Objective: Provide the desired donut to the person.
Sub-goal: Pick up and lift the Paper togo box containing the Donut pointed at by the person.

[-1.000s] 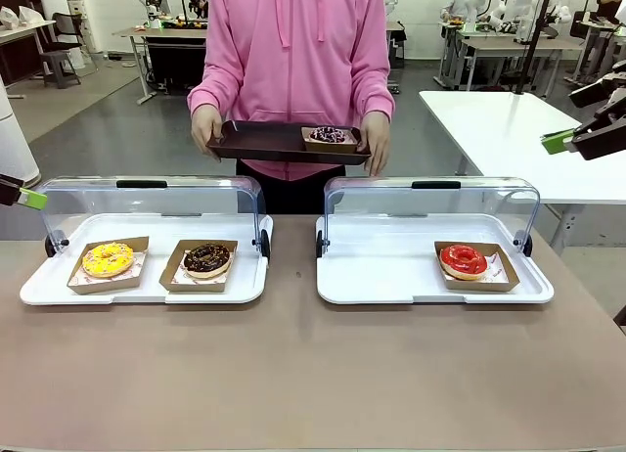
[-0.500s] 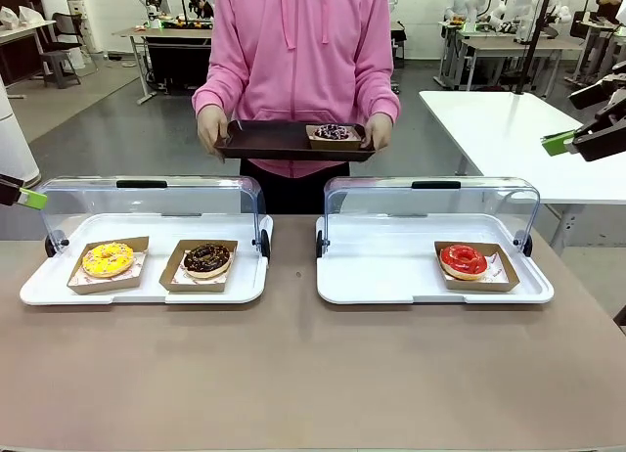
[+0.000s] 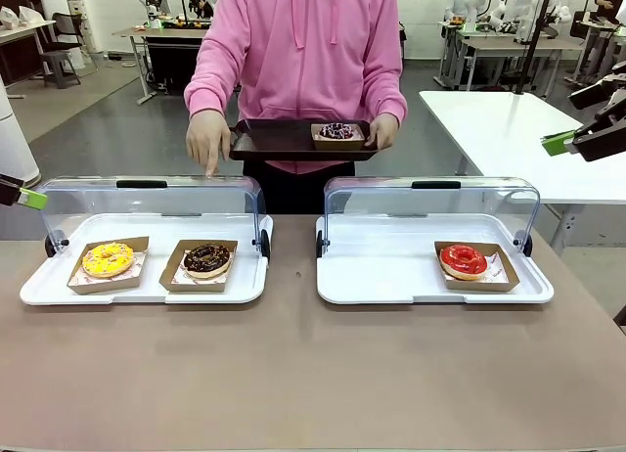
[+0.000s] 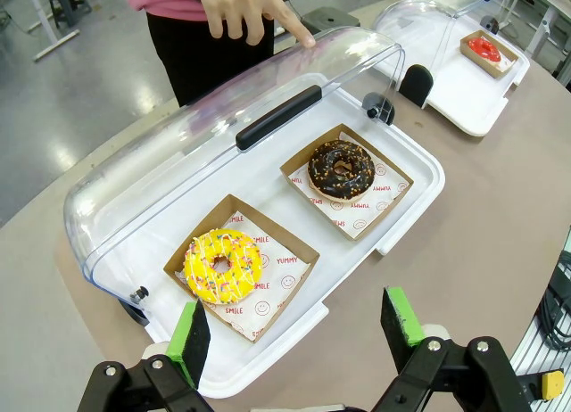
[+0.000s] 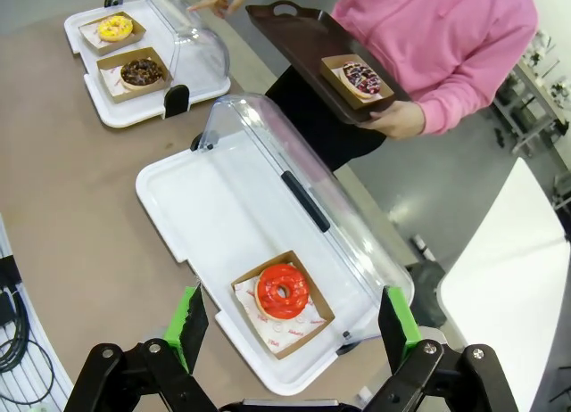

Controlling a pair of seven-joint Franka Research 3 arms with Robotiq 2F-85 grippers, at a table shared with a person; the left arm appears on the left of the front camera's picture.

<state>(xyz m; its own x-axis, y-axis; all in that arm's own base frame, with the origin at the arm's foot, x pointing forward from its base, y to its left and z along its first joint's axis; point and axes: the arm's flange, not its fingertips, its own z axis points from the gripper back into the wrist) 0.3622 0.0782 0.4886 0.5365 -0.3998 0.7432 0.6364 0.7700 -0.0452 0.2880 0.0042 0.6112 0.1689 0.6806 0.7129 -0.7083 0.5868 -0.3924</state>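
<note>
The person (image 3: 298,51) in a pink hoodie stands at the far side and holds a dark tray (image 3: 279,139) in one hand. A sprinkled donut (image 3: 337,132) in a paper box sits on the tray. The other hand (image 3: 207,139) points down at the left case's clear lid (image 4: 223,118), fingertip at the chocolate donut's end. In front of that lid lie a yellow donut (image 4: 223,266) and a chocolate donut (image 4: 342,169). A red donut (image 5: 282,290) lies in the right case. My left gripper (image 4: 296,332) hovers open near the yellow donut, and my right gripper (image 5: 293,327) hangs open to the right of the red donut.
Both white cases (image 3: 147,286) (image 3: 391,276) stand with lids swung back at the table's far half. The brown table (image 3: 313,374) in front of them is bare. A white table (image 3: 499,129) stands at the far right. My grippers sit at the picture edges (image 3: 29,198) (image 3: 559,121).
The person has taken one hand off the tray and lowered it to point at the left case's lid. The tray has shifted slightly right. Both arms have stayed still.
</note>
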